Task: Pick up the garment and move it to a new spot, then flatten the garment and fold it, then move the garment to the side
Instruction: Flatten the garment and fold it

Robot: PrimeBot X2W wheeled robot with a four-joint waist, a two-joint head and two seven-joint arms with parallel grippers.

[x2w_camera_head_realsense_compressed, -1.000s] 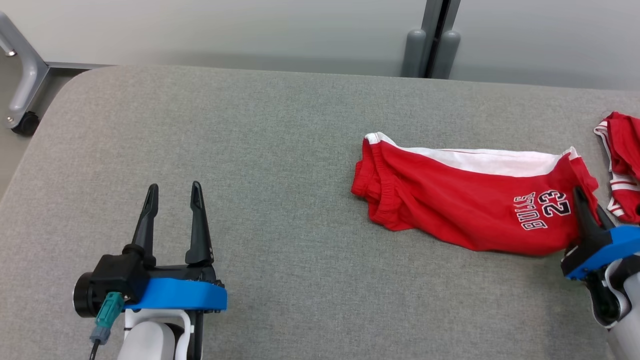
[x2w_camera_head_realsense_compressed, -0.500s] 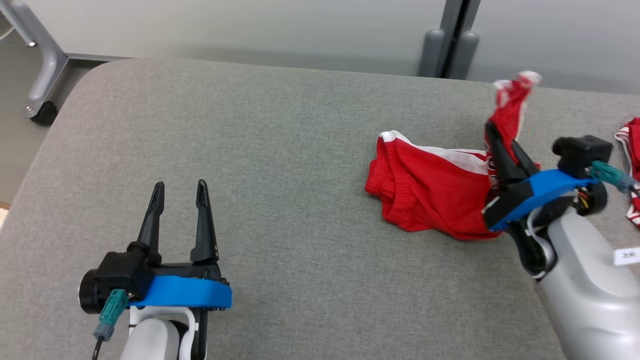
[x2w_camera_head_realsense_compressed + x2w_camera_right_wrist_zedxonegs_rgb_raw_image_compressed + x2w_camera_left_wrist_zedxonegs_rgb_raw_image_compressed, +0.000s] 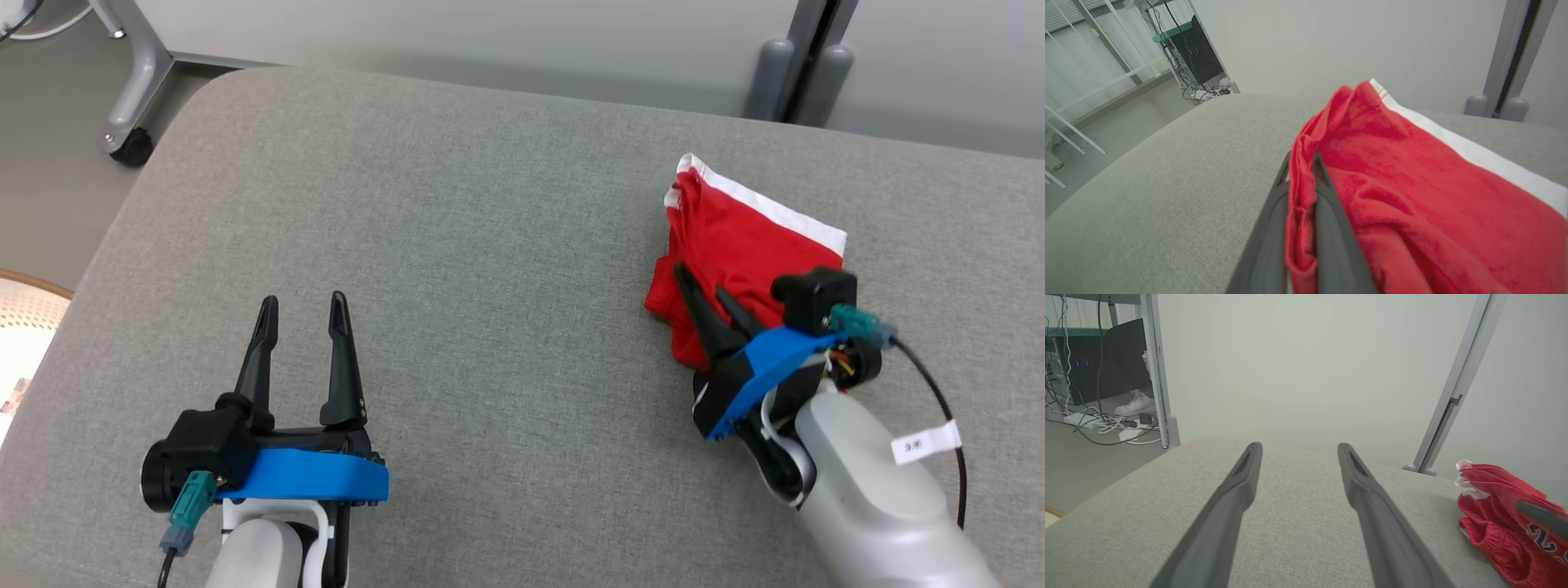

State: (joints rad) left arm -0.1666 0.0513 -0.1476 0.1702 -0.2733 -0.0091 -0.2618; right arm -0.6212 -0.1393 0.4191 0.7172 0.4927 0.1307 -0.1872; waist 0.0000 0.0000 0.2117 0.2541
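Observation:
The garment [image 3: 735,237], red shorts with a white side stripe, lies doubled over on the right of the grey padded table [image 3: 490,204]. My right gripper [image 3: 700,282] is at its near left edge, shut on a bunched fold of the red cloth. The right wrist view shows that fold pinched between the fingers of the right gripper [image 3: 1302,159], with the rest of the garment [image 3: 1392,171] spread to the right. My left gripper [image 3: 302,300] rests open at the lower left, well apart from the cloth. Between the left gripper's [image 3: 1299,447] fingers is bare table, and the garment [image 3: 1490,514] is far right.
A wheeled metal frame leg [image 3: 131,90] stands on the floor beyond the table's far left corner. A grey post [image 3: 796,73] rises behind the far edge. A shoe [image 3: 1135,405] and cables lie on the floor past the table.
My right gripper has lifted the garment's right end and carried it over to the left, so the shorts now lie doubled. The head camera has also shifted. The left gripper stays open in place.

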